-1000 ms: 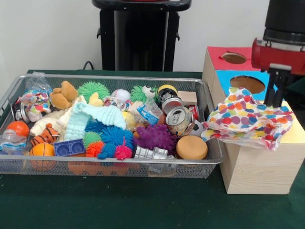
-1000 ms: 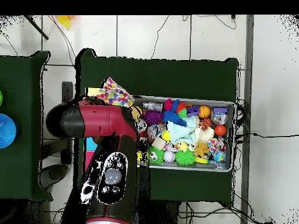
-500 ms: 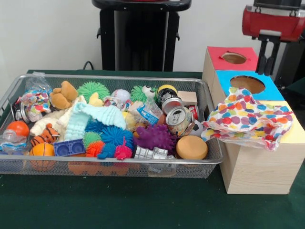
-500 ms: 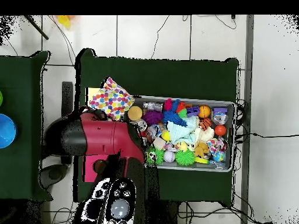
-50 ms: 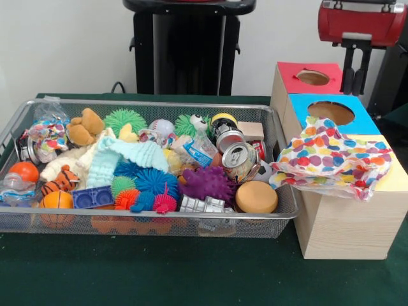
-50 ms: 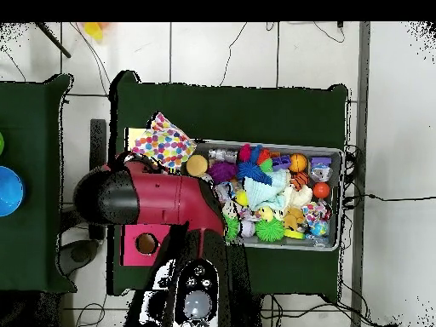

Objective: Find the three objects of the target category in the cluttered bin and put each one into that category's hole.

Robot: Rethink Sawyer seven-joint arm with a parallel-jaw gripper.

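- My claw [image 5: 354, 80] hangs empty above the blue section, prongs close together with only a slit between; going back into the bin [image 5: 280, 210] like that, it would knock things aside rather than grip them.
- The spotted cloth [image 5: 331, 159] lies across the sorting box [image 5: 347, 226] at the worktop's right edge, hiding the yellow section; it may cover that hole or slide off.
- Which category is wanted I cannot tell; candidates such as the crushed can [image 5: 240, 160] lie tangled in clutter, so a neighbour could come up too.

Polka-dot bag [image 5: 331, 156] draped over box's yellow hole
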